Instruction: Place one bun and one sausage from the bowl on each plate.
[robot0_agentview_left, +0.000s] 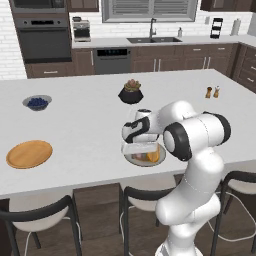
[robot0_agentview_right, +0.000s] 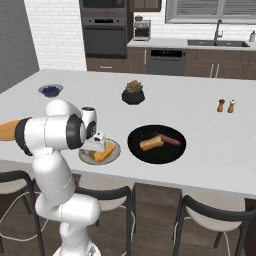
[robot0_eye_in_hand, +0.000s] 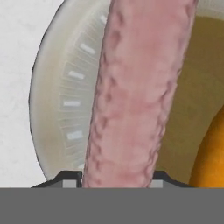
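Presently the pincer (robot0_agentview_right: 95, 146) hangs low over the pale grey plate (robot0_agentview_right: 113, 156) at the near edge of the white worktop (robot0_agentview_left: 90, 125), closed on a pink sausage (robot0_eye_in_hand: 135, 94); in the hand view the sausage runs lengthwise out from between the fingertips, over the plate's rim and brown centre. An orange-brown bun (robot0_agentview_right: 103, 151) already lies on this plate, just beside the sausage. Judged from this, the step in hand is setting the sausage down next to that bun; whether it already touches the plate cannot be told. The next move calls for opening the jaws and lifting straight up, so that the sausage stays within the rim and the bun is not pushed. The wide black bowl (robot0_agentview_right: 172, 152), just to the right of the grey plate in the right base view, holds one more bun (robot0_agentview_right: 151, 144) and one more sausage (robot0_agentview_right: 170, 140), lying close together. The orange-tan wooden plate (robot0_agentview_left: 29, 154) sits well apart at the worktop's left end and carries nothing, so its pair is yet to be served. Farther back stand a small grey bowl of blue berries (robot0_agentview_left: 37, 103) and a potted succulent (robot0_agentview_left: 131, 92).
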